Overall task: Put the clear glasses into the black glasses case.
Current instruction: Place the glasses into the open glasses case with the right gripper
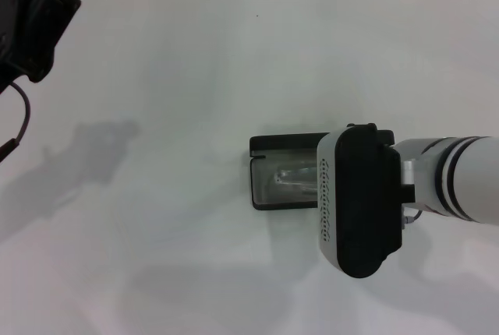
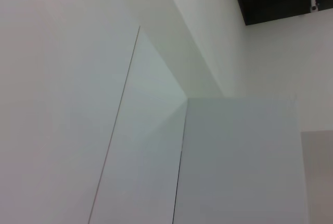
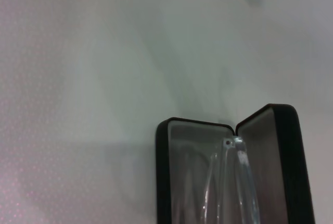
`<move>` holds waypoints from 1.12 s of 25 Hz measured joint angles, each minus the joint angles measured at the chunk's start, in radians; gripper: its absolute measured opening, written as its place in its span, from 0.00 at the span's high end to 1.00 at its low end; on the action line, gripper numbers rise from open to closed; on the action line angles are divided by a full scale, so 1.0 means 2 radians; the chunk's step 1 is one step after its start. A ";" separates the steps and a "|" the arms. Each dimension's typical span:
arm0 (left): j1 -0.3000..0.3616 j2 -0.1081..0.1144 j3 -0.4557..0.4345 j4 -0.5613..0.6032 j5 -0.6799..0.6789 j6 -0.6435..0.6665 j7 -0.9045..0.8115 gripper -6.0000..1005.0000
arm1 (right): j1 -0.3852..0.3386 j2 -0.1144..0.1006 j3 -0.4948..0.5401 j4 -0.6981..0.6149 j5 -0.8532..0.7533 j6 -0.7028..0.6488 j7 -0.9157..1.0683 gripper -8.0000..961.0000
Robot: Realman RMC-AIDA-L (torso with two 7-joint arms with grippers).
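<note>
Over the case (image 1: 269, 148) on the table (image 1: 179, 78) hangs the right gripper (image 1: 355, 195), its wrist housing blocking most of the view from the head camera. Fingers hidden, so whether it is wide, narrow or gripping, I cannot tell. What does show: the case lies open, lid up along the far edge, and the glasses (image 1: 292, 178) show against the grey lining. The right wrist camera backs that up, with the clear frame (image 3: 231, 182) and an arm of it seen against the open tray, black rim (image 3: 162, 172) around it.

So the placing looks all but done. My read of the step in hand is the release and the lift away. Doing it well means letting go only once the frame rests flat in the tray, then rising straight up, no sideways drag, because a light plastic frame can catch on a finger and ride out again. The case is light too and could skid.

Left gripper (image 1: 35, 8) sits parked at the far left corner, out of play; its camera sees only walls.
</note>
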 joint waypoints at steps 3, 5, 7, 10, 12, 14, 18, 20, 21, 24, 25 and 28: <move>0.000 0.000 0.000 0.000 -0.001 0.001 0.000 0.90 | 0.000 0.000 0.000 0.000 0.000 0.000 0.000 0.83; 0.000 0.000 0.000 0.000 -0.001 0.001 0.000 0.90 | -0.001 0.000 0.000 -0.002 0.000 0.000 0.000 0.82; 0.000 0.000 0.000 0.000 -0.001 0.001 0.000 0.90 | -0.001 0.000 0.000 -0.003 0.000 0.000 0.000 0.82; 0.000 0.000 0.000 0.000 -0.001 0.002 0.000 0.90 | -0.001 0.000 -0.001 -0.003 0.000 0.000 0.001 0.82; 0.000 0.000 0.000 0.000 -0.001 0.004 0.000 0.90 | -0.001 0.000 -0.001 -0.003 0.000 0.000 0.001 0.82; 0.000 0.000 -0.003 0.000 -0.002 0.007 0.000 0.90 | -0.001 0.000 -0.001 -0.004 0.000 0.000 0.001 0.82; 0.001 -0.001 -0.007 -0.004 -0.002 0.010 0.000 0.90 | -0.001 0.000 -0.002 -0.004 0.000 0.000 0.002 0.82; 0.001 -0.001 -0.008 -0.006 -0.002 0.011 0.000 0.90 | -0.001 0.000 -0.003 -0.005 0.000 -0.001 0.002 0.82; 0.001 -0.001 -0.009 -0.007 -0.002 0.012 0.000 0.90 | -0.001 0.000 -0.003 -0.005 0.000 -0.001 0.002 0.82; 0.001 -0.001 -0.012 -0.007 -0.002 0.013 0.000 0.90 | -0.003 0.000 -0.004 -0.010 0.000 -0.001 0.002 0.82; 0.001 -0.001 -0.012 -0.008 -0.002 0.014 0.000 0.90 | -0.004 0.000 -0.004 -0.013 0.000 -0.001 0.003 0.82; 0.001 -0.001 -0.012 -0.008 -0.002 0.018 0.000 0.90 | -0.008 0.000 -0.004 -0.021 0.000 -0.002 0.007 0.81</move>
